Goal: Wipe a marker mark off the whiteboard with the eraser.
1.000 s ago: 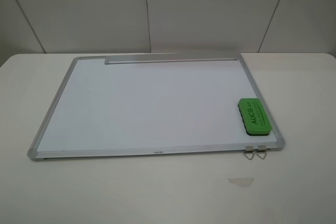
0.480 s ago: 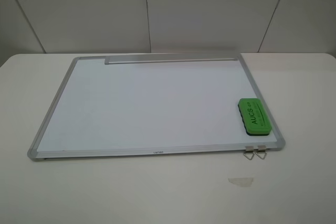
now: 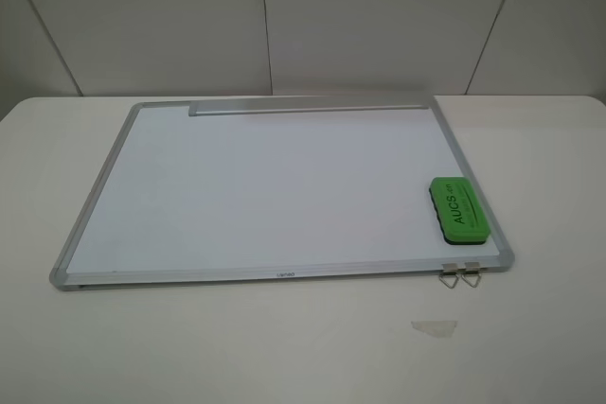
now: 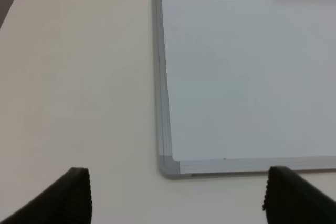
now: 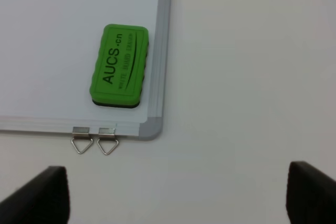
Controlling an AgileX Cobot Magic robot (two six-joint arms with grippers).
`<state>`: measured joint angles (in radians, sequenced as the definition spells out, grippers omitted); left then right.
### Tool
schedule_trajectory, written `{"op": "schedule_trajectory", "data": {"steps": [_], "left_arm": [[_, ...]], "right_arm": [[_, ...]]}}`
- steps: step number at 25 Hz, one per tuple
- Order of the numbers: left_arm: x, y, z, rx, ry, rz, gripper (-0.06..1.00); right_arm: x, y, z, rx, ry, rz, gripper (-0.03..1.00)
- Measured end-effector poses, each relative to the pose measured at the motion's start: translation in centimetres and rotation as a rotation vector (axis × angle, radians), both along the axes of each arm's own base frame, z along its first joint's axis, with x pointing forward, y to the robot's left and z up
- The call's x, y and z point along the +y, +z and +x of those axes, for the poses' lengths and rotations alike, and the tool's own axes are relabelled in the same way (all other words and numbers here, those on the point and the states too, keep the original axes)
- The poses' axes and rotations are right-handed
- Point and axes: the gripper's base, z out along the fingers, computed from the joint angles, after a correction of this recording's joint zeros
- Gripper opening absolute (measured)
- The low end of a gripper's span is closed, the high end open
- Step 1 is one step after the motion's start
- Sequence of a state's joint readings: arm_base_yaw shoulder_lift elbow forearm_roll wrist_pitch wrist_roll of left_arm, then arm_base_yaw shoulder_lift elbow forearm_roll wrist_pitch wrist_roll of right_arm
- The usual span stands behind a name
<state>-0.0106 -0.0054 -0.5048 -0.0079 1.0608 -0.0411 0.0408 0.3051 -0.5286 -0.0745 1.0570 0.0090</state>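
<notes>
The whiteboard point(image 3: 275, 186) lies flat on the table, its grey tray strip point(image 3: 308, 106) along the far edge. On the board's near right corner rests the green eraser point(image 3: 458, 207), lettering up, also in the right wrist view point(image 5: 119, 65). No marker mark shows on the white surface in any view. My right gripper point(image 5: 176, 195) is open, hanging over bare table just off that corner, short of the eraser. Above the table by the board's near left corner point(image 4: 167, 165), my left gripper point(image 4: 178, 203) is open with nothing in it. Neither gripper appears in the exterior view.
Two small metal clips point(image 3: 460, 275) stick out from the board's near edge by the eraser. A small pale patch point(image 3: 434, 327) marks the white table point(image 3: 284, 347) in front of them. A panelled wall stands behind the table.
</notes>
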Motion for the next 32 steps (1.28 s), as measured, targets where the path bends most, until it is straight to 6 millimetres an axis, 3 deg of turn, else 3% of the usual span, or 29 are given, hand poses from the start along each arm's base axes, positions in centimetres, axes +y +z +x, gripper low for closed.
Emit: {"op": "schedule_trajectory", "data": {"steps": [9,23,32], "left_arm": [[0.0,0.0,0.0,0.0,0.0,0.0,0.69],[0.0,0.0,0.0,0.0,0.0,0.0,0.69],[0.0,0.0,0.0,0.0,0.001,0.002,0.69]], "right_arm": [[-0.2,0.0,-0.2,-0.011,-0.037,0.0,0.83],[-0.2,0.5,-4.7,-0.297,-0.038,0.006,0.83],[-0.2,0.5,-5.0,-0.313,-0.038,0.007,0.83]]}}
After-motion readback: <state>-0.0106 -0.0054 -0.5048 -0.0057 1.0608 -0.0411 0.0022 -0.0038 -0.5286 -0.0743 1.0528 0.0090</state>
